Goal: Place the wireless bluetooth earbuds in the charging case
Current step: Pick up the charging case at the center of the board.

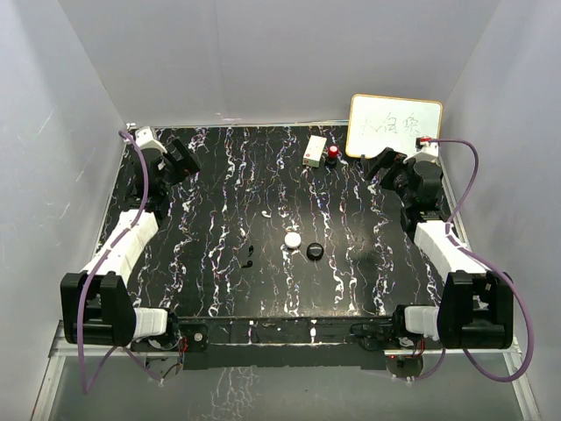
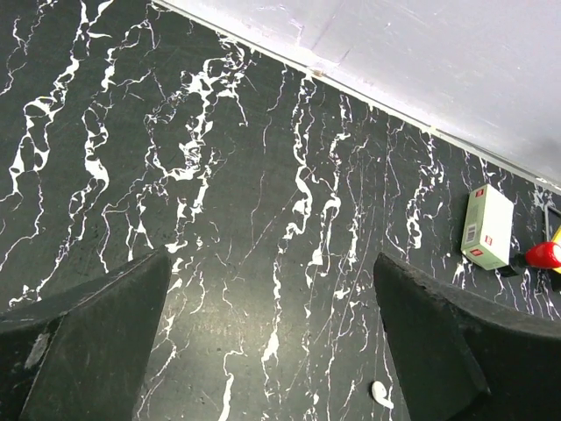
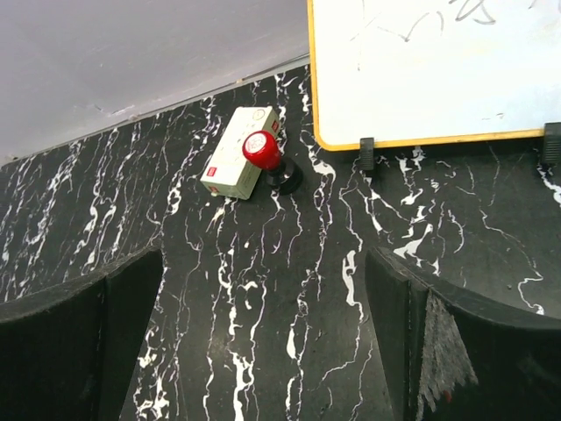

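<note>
White walls (image 1: 263, 61) close in a black desk (image 1: 210, 202) veined with white.

From above, the two earbuds (image 1: 249, 256) lie loose near the middle of the desk, a little left of centre, close together. Just to their right sit a white puck (image 1: 292, 239) and a black puck (image 1: 314, 252), near each other. I take the charging case to be among these, but I cannot tell which, or whether it is open. My left arm (image 1: 123, 246) and right arm (image 1: 438, 241) reach to the far corners, so the left jaws and right jaws are both well apart from the earbuds. I judge the task not yet begun. The next move calls for bringing one pair of jaws down over a single earbud for a fine pinch.

In the left wrist view, the left jaws stand wide apart over bare desk, holding nothing. A small box (image 2: 487, 227) lies at the far right, its red label too small to read.

In the right wrist view, the right jaws are likewise spread and empty. The box (image 3: 238, 164) lies beyond them with a red-capped thing (image 3: 261, 149) touching it. A whiteboard (image 3: 429, 70) stands behind, its handwriting too faint and cut off to read. A small white thing, perhaps another earbud, shows at the lower right of the left wrist view.
</note>
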Robot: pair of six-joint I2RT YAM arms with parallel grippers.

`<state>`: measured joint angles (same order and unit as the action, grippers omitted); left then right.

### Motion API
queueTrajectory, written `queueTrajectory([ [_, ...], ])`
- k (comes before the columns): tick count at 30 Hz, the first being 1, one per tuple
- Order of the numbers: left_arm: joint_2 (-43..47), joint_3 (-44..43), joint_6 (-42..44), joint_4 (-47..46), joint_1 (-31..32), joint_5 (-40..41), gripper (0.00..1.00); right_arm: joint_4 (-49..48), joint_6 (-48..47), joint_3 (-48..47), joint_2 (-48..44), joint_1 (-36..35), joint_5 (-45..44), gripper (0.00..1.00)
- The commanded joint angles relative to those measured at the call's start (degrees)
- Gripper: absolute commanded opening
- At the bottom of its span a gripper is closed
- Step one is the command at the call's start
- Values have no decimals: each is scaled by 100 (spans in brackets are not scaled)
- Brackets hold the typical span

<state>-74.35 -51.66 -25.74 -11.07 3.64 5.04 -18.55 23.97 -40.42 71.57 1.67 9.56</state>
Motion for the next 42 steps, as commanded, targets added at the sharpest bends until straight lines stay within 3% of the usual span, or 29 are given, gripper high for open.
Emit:
queueTrajectory([
  [1, 410, -167, 77, -20, 5, -274, 99, -182, 23, -363, 48, -9, 422, 98],
  [9, 354, -314, -642, 393, -30, -385, 99, -547, 789, -510, 307, 26, 1753, 98],
  [11, 379, -253, -828, 433, -53, -320, 99, -388, 829, -686, 512, 34, 1977, 98],
  [16, 370, -195, -665, 633, -135, -1157, 99, 368, 535, -876, 797, -16, 2116, 98],
  [22, 690, 921, -826, 36, -19, -1671, 99, 1763, -635, -1306, 1187, -1441, 801, 98],
  [27, 615, 977, -677, 237, 194, -1866, 98, 2378, -878, -1419, 1326, -2584, -388, 98],
  [34, 237, 595, -511, 486, 912, -1822, 96, 2980, -837, -1518, 1412, -3186, -725, 98],
  [42, -229, 316, -490, 623, 1650, -1562, 94, 3000, -720, -1415, 1509, -3548, -684, 95],
])
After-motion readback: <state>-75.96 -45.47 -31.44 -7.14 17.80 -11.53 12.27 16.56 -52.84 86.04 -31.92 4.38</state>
